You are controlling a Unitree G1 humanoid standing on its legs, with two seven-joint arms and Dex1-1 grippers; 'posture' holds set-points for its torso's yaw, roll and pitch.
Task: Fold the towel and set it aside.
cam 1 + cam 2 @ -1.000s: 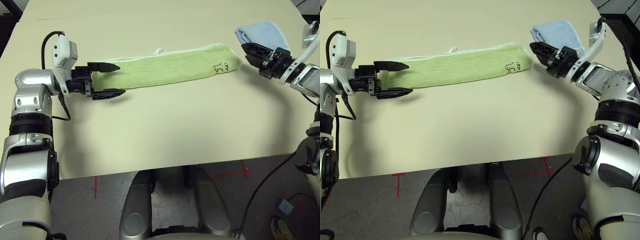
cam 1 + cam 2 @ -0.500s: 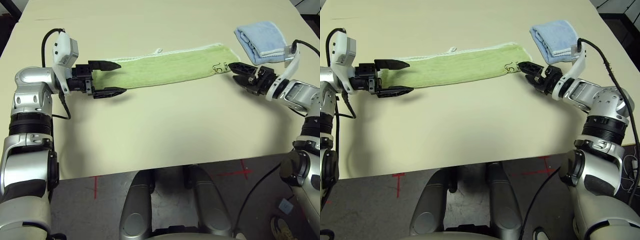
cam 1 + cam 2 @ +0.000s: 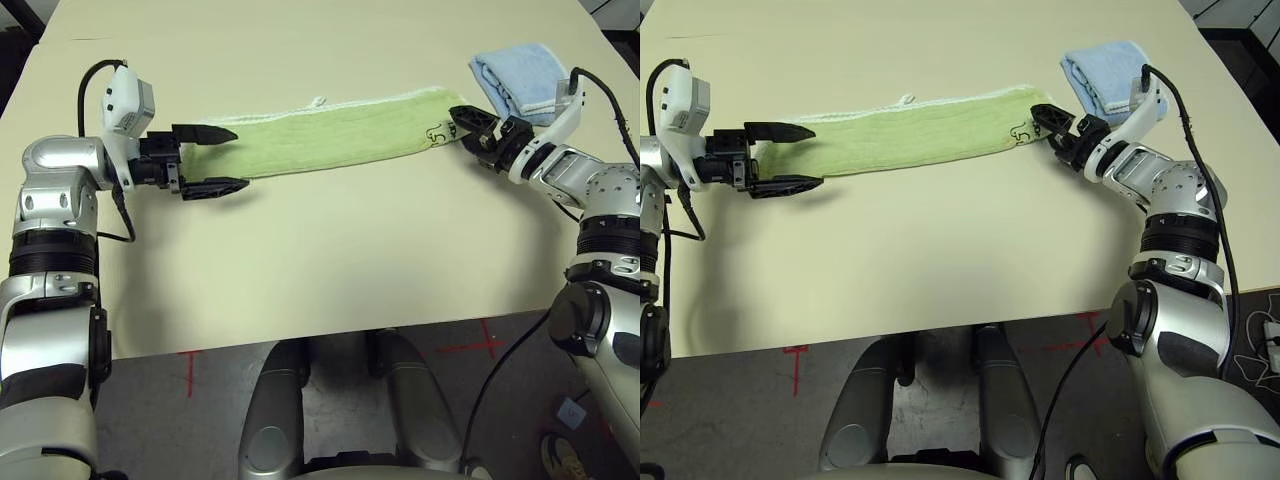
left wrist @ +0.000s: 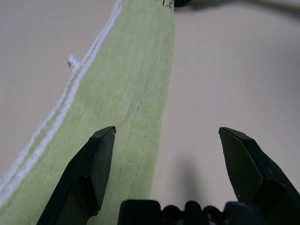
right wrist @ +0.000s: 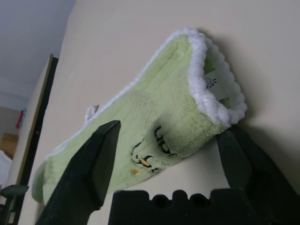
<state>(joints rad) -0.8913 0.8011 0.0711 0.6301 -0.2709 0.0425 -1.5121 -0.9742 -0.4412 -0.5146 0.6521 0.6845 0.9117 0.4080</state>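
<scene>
Since the earlier frame, the right gripper (image 3: pixel 462 125) has been brought to the towel (image 3: pixel 330 133) end at upper right, jaws spread around it. Left gripper (image 3: pixel 226 159) is held open. Both layers should be pinched together.

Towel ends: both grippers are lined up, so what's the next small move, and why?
Probably close the right gripper. The towel lies as a long strip; the right gripper straddles its logo end, and the left gripper stands open around the other end, so neither grips yet.
</scene>
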